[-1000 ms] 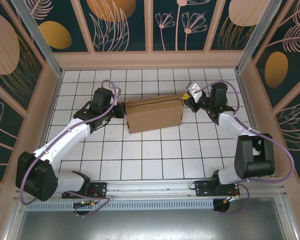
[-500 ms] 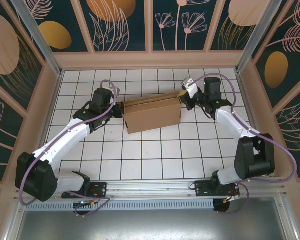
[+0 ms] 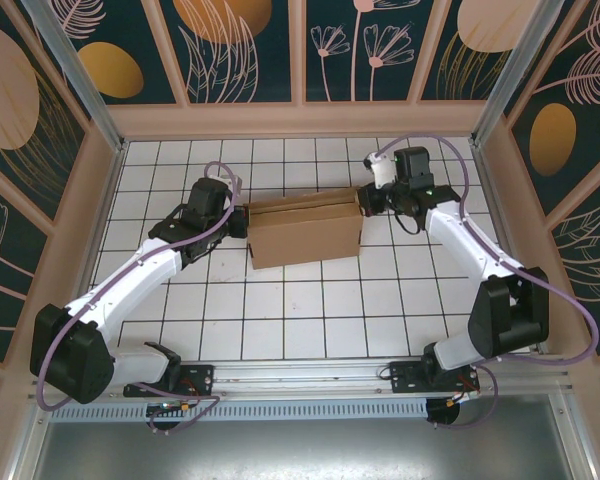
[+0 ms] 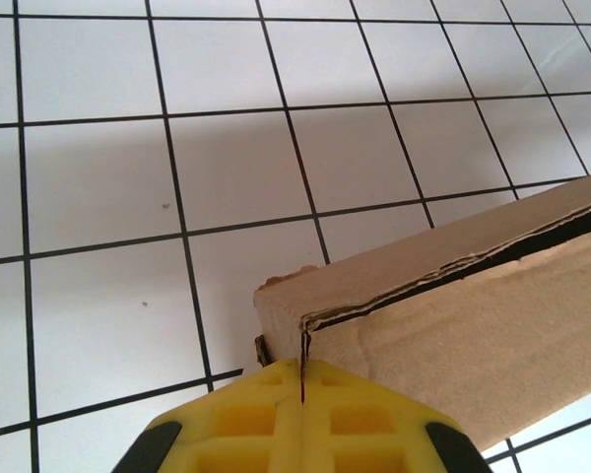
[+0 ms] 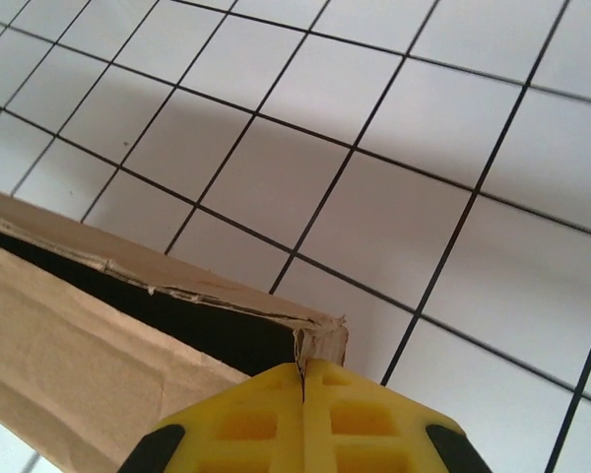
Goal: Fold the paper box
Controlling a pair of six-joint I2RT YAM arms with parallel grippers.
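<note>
The paper box (image 3: pixel 305 230) is a plain brown cardboard box standing on the white tiled table, a narrow dark gap running under its lid along the back edge. My left gripper (image 3: pixel 242 222) is shut, its yellow tips (image 4: pixel 302 367) pressed against the box's (image 4: pixel 473 325) left-end corner, where a slit in the cardboard lines up with the seam between the fingers. My right gripper (image 3: pixel 366 198) is shut too, its tips (image 5: pixel 303 370) touching the frayed back right corner of the box (image 5: pixel 79 355). Neither pair of jaws clearly holds any cardboard.
Wooden walls (image 3: pixel 300 120) close in the tiled table (image 3: pixel 300 310) at the back and on both sides. Open tiles lie between the box and the arm bases (image 3: pixel 180 380). Both forearms reach in from the sides.
My right gripper has turned at the box's back right corner. The box has turned slightly and lies more level. The left gripper has stayed at the left end.
</note>
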